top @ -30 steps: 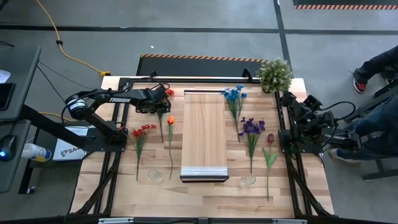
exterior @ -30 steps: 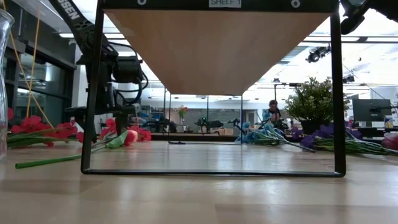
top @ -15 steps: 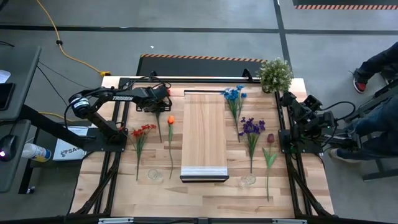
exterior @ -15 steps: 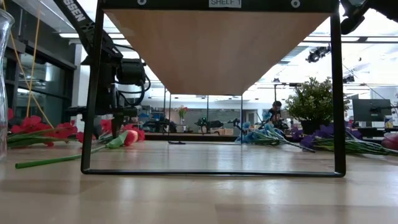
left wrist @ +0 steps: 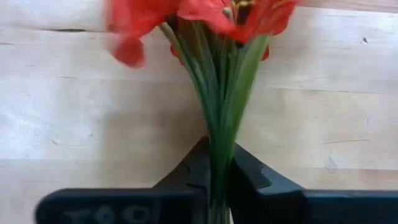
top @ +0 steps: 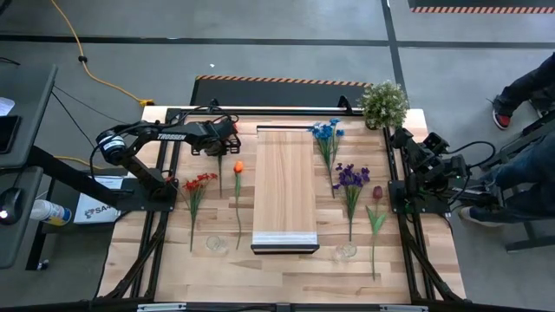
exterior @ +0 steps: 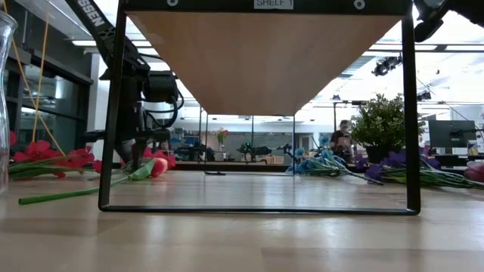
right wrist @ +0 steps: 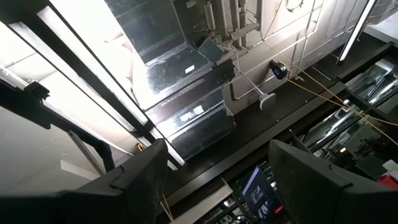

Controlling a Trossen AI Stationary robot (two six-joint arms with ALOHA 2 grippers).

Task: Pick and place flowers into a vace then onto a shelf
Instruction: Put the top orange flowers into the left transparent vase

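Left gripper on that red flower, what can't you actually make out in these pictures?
- Left wrist view: the left gripper pinches the red flower's stems; the stems' lower part is cut off by the picture's edge.
- High view: the arm covers the grip.
- Low view: the flowers partly block the fingers.
- Right gripper points up; table unseen.

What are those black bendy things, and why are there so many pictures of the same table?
They are two robot arms. One camera looks down from above, one sits low on the table, and one rides on each arm's wrist. On the table lie flowers, two glass vases, a potted plant and a raised wooden shelf. The left tool is pinching the green stems of a red flower. The right tool waits open at the table's right edge, pointing up at the ceiling.
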